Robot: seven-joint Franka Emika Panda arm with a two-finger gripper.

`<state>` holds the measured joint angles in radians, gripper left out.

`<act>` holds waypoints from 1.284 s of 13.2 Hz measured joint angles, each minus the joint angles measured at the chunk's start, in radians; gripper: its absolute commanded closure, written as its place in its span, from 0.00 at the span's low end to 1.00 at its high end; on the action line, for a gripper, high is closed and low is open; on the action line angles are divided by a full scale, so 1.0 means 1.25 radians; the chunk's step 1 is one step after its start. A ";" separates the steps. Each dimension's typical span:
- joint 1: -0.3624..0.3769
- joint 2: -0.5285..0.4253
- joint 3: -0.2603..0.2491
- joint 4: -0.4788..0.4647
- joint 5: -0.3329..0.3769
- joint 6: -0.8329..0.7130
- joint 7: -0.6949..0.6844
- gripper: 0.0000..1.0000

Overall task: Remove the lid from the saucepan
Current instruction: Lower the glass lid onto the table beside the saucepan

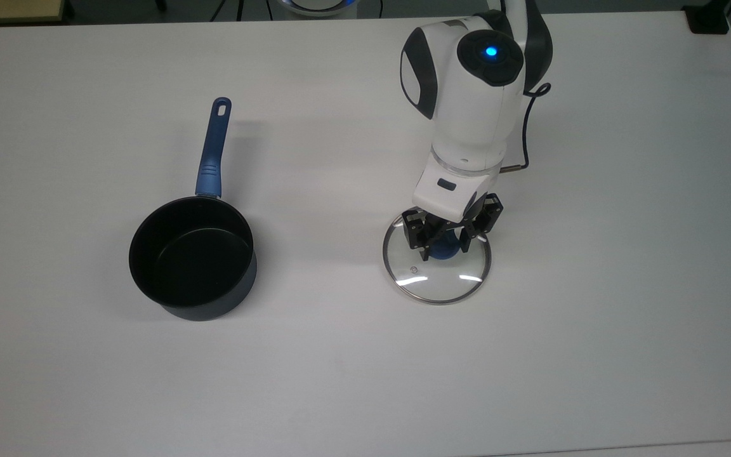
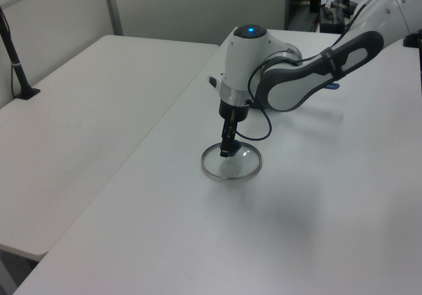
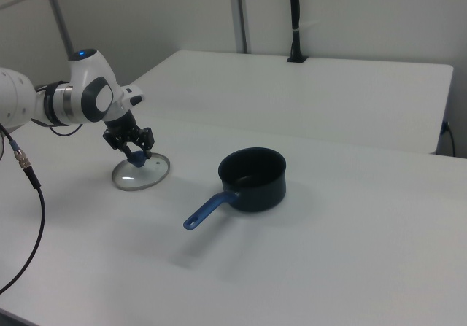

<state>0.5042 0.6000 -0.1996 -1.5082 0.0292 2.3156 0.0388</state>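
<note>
You've got the gripper [image 1: 447, 244] opening around the lid [image 1: 436, 270] knob; lid's flat on the table [image 1: 594, 317], well apart from the uncovered saucepan [image 1: 193, 265] at the top view's left.

Right view: gripper [image 3: 136, 153] opening around the blue knob of the lid [image 3: 141, 173], which lies on the white table [image 3: 306, 260]. The uncovered saucepan [image 3: 252, 179] stands well apart, handle toward the camera.
</note>
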 measured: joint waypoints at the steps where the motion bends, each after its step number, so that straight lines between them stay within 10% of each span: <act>1: 0.000 0.003 0.000 0.000 0.000 0.000 0.018 0.00; 9: -0.010 -0.022 -0.028 0.029 0.000 -0.092 0.051 0.00; 17: -0.149 -0.256 -0.031 0.017 -0.049 -0.432 0.050 0.00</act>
<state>0.3185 0.2797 -0.2382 -1.4872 -0.0319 1.7760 0.1015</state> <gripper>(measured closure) 0.000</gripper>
